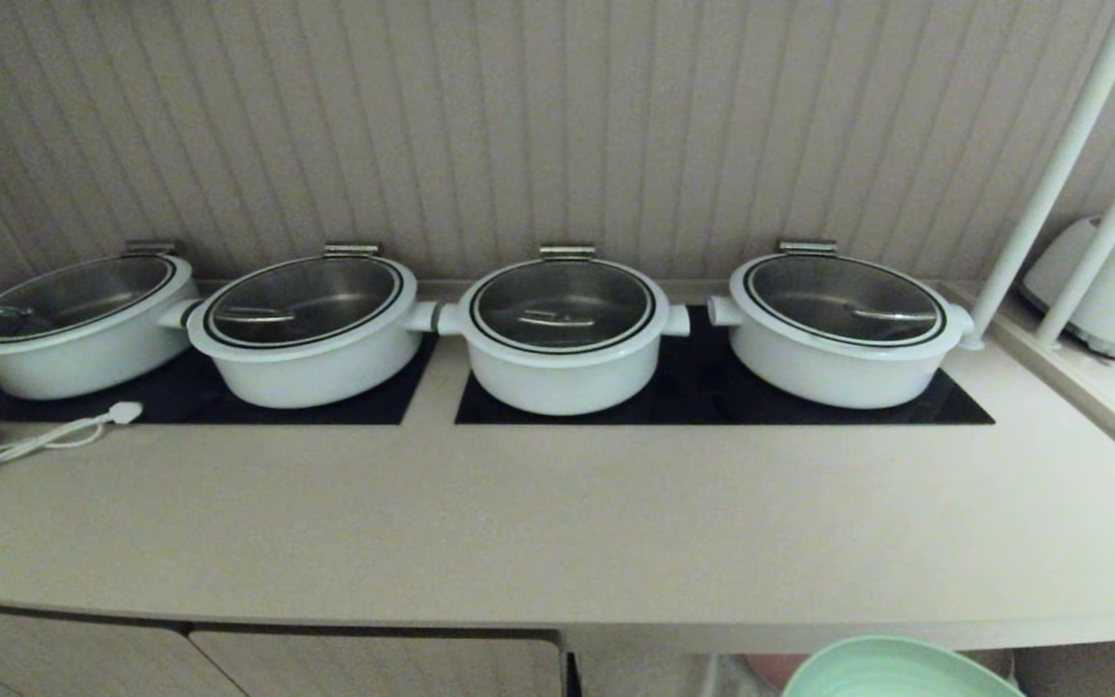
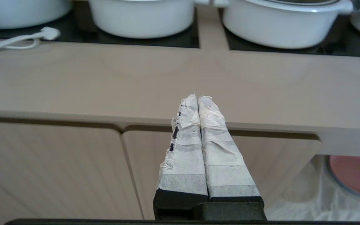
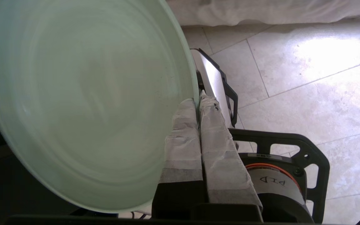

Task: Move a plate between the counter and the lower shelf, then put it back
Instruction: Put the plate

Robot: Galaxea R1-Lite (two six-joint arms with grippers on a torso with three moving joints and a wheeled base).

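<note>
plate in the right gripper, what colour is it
Mint green, plain; the plate shows best in the right wrist view.

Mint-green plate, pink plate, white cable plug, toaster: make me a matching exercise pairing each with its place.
Things:
1. mint-green plate
2. pink plate
3. white cable plug
4. toaster

Places:
A. on the counter, at the robot's left
B. pinched at its rim by the right gripper
C. behind the white poles, far right
D. in the lower shelf, on white cloth

Pairs: 1-B, 2-D, 3-A, 4-C
</note>
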